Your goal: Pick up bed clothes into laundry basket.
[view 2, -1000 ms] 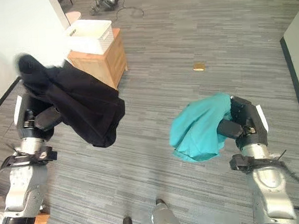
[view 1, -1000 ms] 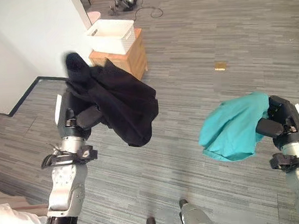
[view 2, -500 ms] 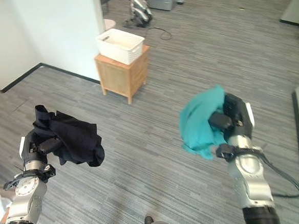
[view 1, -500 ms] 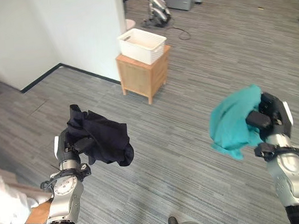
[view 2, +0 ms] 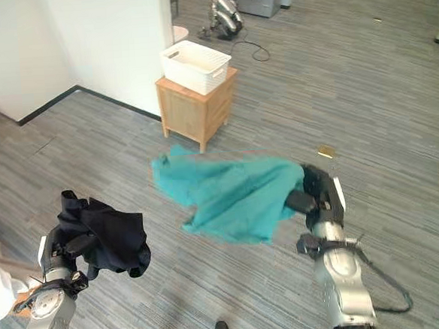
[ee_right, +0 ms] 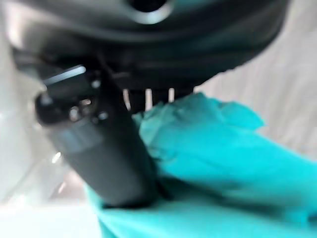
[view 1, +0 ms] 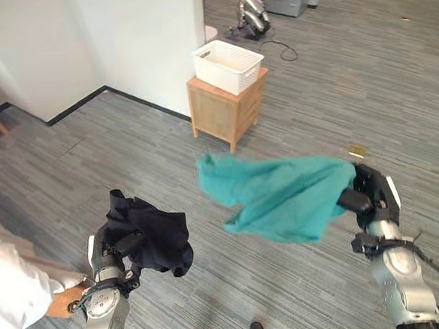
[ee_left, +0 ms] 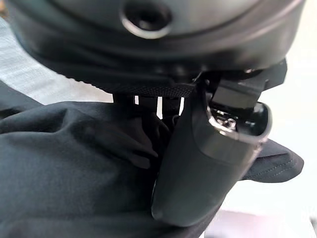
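A black garment (view 1: 150, 233) is gripped by the left robot hand (view 1: 118, 245); a teal cloth (view 1: 282, 194), seemingly billowing, is clenched in the right robot hand (view 1: 363, 194).

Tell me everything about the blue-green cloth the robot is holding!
The teal cloth is soft, thin and wrinkly, with no pattern. One bunched end is pinched in the right hand, thumb pressed on it. The rest streams out through the air toward the robot's left, spread wide and flapping, off the floor. Nothing else touches it. Beyond it stands the white basket.
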### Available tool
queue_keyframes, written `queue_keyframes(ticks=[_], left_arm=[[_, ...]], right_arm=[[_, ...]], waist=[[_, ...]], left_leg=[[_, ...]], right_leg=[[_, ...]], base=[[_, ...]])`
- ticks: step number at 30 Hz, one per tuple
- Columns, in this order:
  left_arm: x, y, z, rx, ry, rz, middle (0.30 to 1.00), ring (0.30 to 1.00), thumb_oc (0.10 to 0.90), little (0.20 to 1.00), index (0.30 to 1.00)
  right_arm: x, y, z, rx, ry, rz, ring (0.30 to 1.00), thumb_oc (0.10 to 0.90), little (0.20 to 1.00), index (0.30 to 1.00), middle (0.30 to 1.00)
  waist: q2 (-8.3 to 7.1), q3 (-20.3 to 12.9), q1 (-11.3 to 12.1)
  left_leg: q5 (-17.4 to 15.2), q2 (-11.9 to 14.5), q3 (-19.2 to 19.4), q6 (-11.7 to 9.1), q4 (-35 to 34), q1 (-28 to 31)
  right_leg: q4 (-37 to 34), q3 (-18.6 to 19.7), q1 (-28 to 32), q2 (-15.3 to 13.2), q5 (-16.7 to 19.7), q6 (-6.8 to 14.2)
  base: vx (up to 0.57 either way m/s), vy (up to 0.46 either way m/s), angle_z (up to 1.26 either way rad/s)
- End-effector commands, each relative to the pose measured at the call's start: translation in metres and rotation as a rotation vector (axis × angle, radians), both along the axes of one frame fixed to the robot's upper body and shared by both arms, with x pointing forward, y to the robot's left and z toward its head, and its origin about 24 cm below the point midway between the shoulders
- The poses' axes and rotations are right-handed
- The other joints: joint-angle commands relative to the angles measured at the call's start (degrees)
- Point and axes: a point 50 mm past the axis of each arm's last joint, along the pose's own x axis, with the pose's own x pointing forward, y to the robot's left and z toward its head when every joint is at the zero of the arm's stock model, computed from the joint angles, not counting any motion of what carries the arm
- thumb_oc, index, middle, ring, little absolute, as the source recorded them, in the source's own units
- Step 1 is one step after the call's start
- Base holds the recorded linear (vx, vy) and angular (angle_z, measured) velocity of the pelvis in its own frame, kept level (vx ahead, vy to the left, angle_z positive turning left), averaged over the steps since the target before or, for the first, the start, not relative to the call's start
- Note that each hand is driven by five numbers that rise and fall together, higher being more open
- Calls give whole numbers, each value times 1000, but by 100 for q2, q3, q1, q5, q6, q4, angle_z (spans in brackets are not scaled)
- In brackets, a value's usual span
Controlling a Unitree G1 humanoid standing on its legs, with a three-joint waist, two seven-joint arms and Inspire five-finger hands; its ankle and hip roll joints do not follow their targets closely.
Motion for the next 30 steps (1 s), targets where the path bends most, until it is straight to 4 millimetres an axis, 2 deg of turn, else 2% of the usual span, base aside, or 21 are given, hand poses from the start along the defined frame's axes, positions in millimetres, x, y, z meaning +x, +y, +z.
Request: queue_keyframes(ticks=[1, 4, 12, 20, 25, 27, 28, 29, 30], left_arm=[[26, -5, 72, 122, -354, -97, 300, 300, 400, 300, 300], [30, -8, 71, 115, -356, -97, 300, 300, 400, 300, 300], [29, -9, 66, 113, -335, -96, 300, 300, 400, 300, 300], [27, -2, 62, 103, -324, -59, 300, 300, 400, 300, 300], [28, 5, 66, 110, -341, -19, 300, 300, 400, 300, 300], [32, 5, 70, 120, -354, -19, 300, 300, 400, 300, 300], [32, 5, 70, 119, -355, -19, 300, 300, 400, 300, 300], [34, 3, 71, 119, -356, -30, 300, 300, 400, 300, 300], [35, 2, 71, 118, -355, -33, 300, 300, 400, 300, 300]], right_arm=[[7, -8, 48, -76, -254, -27, 300, 400, 300, 300, 300], [6, -7, 48, -92, -256, -30, 300, 400, 300, 300, 300], [2, -9, 45, -103, -244, -48, 300, 400, 300, 300, 300], [12, -2, 48, -78, -270, -15, 300, 400, 300, 300, 300], [17, 3, 50, -72, -276, 5, 300, 400, 300, 300, 300], [17, 2, 50, -78, -271, 5, 300, 400, 300, 300, 300], [17, 2, 50, -78, -271, 5, 300, 400, 300, 300, 300], [14, 0, 50, -83, -271, -4, 300, 400, 300, 300, 300], [13, 0, 50, -82, -274, -6, 300, 400, 300, 300, 300]], waist=[[-255, -538, -175], [-223, -542, -276], [-169, -560, -323], [-201, -385, -284], [-118, -253, -260], [-69, -110, -334], [-74, -107, -330], [-21, -4, -391], [13, 67, -424]], left_leg=[[-292, -170, 351, 172, 301, -184], [-368, -174, 438, 157, 312, -177], [-184, -160, 558, 119, 17, -131], [-567, -209, 715, 143, 652, -253], [-709, -272, 797, 278, 765, -325], [-786, -306, 782, 365, 787, -262], [-788, -314, 785, 367, 790, -268], [-861, -348, 755, 430, 810, -156], [-895, -352, 744, 439, 837, -94]], right_leg=[[-749, -199, 643, -508, 381, 345], [-837, -116, 637, -520, 378, 361], [-1052, -53, 607, -501, 527, 394], [-1015, 53, 634, -566, 508, 428], [-266, 143, 276, -609, 324, 524], [611, 150, -118, -627, 502, 688], [664, 159, -150, -630, 483, 691], [1437, 145, -452, -615, 843, 796], [1775, 124, -625, -590, 1001, 826]], base=[[70, 23, -25], [36, 17, -25], [24, 7, -9], [6, 16, -8], [13, 90, -12], [24, 97, -7], [82, 113, -4], [112, 108, -4], [152, 147, -7]])
